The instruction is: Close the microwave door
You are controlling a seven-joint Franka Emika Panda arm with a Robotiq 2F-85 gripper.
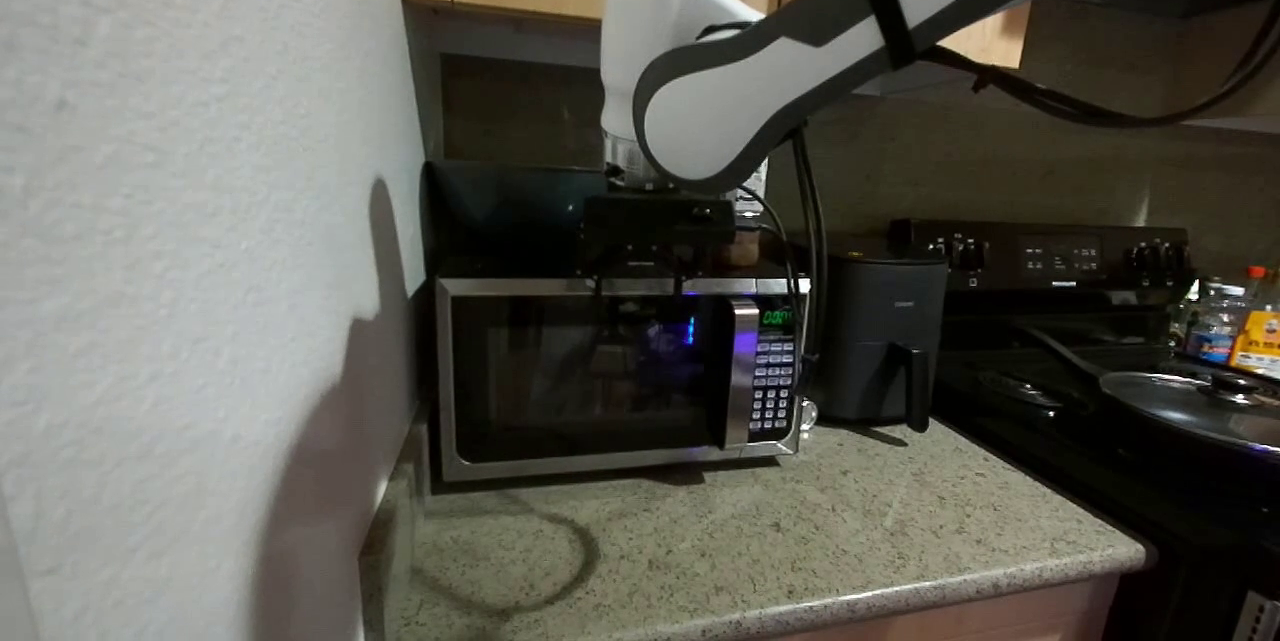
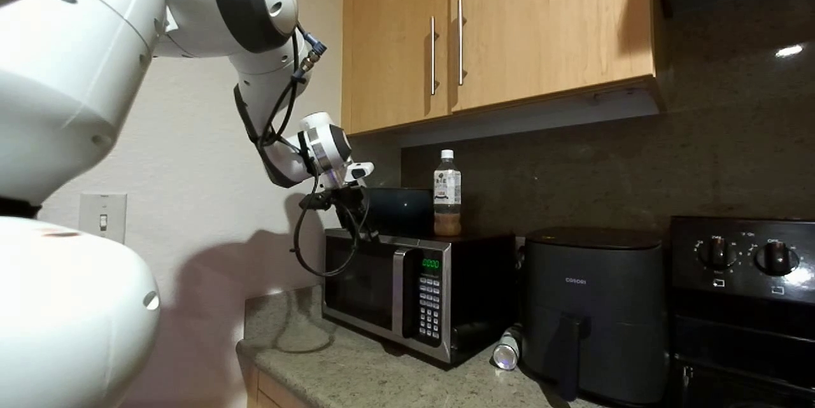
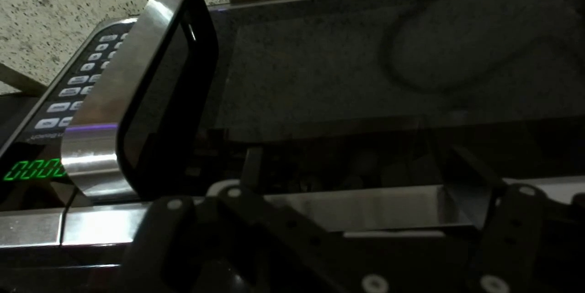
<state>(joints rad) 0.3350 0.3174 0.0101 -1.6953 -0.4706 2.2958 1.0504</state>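
The microwave (image 1: 773, 391) stands on the counter, silver and black with a green lit display. It also shows in an exterior view (image 2: 484, 287). Its dark glass door (image 1: 560, 381) lies flush with the front in both exterior views; no gap shows. In the wrist view the door (image 3: 365, 69) and its silver handle (image 3: 105, 96) lie beyond the fingers. My gripper (image 3: 361, 153) is open, fingers wide apart with nothing between them. It points down by the door's top edge, left of the handle in an exterior view (image 1: 640, 286). Whether it touches the door I cannot tell.
A bottle (image 2: 447, 198) stands on the microwave. A black air fryer (image 1: 880, 341) stands beside it, with a glass item (image 2: 507, 349) lying between. A white wall (image 1: 200, 321) is close on one side. Wooden cabinets (image 2: 547, 26) hang above. A lidded pan (image 1: 1190, 401) sits on the stove.
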